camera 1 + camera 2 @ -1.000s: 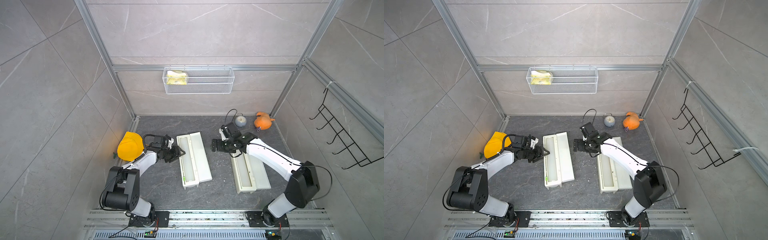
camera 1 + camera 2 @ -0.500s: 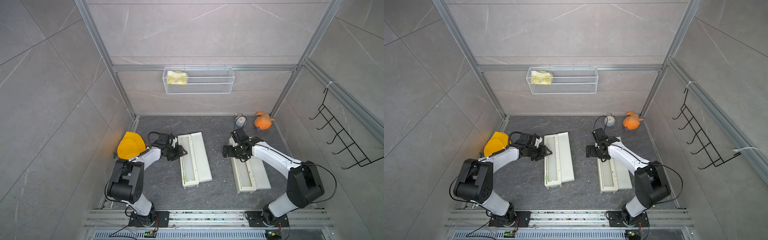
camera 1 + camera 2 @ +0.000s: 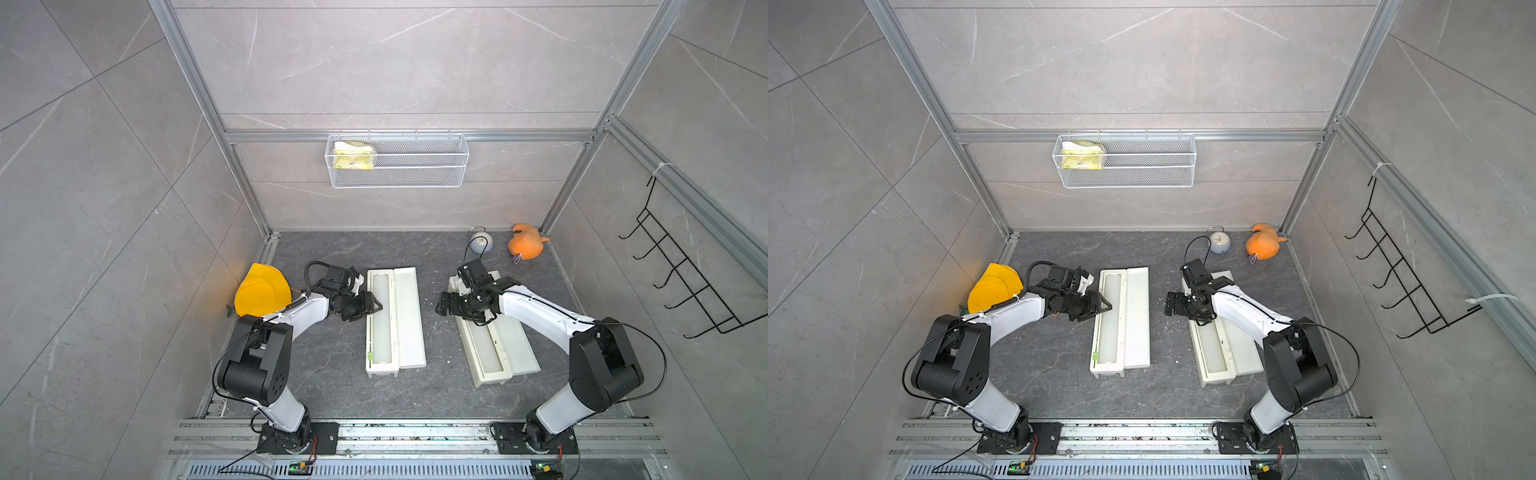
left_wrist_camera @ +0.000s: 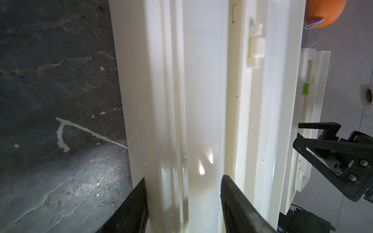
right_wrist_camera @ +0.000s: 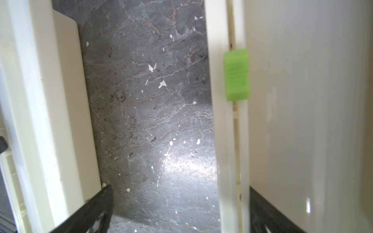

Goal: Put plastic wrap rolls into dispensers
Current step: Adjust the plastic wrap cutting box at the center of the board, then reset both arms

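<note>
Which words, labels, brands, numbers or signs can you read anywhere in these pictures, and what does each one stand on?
No text can be read in any view.
Clock: dial numerals too small to read.
Yellow packet in the wire basket: print too blurred to read.
Green tab on a dispenser: ribbed, no letters visible.

The worktop (image 3: 332, 386) is dark grey stone with pale veins and tiny white crumbs; the left dispenser (image 3: 409, 320) lies open on it; the right dispenser (image 3: 515, 347) lies open too, a bit slanted; a yellow cap (image 3: 262, 291) sits at the left edge; a small clock (image 3: 480, 244) and an orange toy (image 3: 525, 248) sit in the back right corner.
</note>
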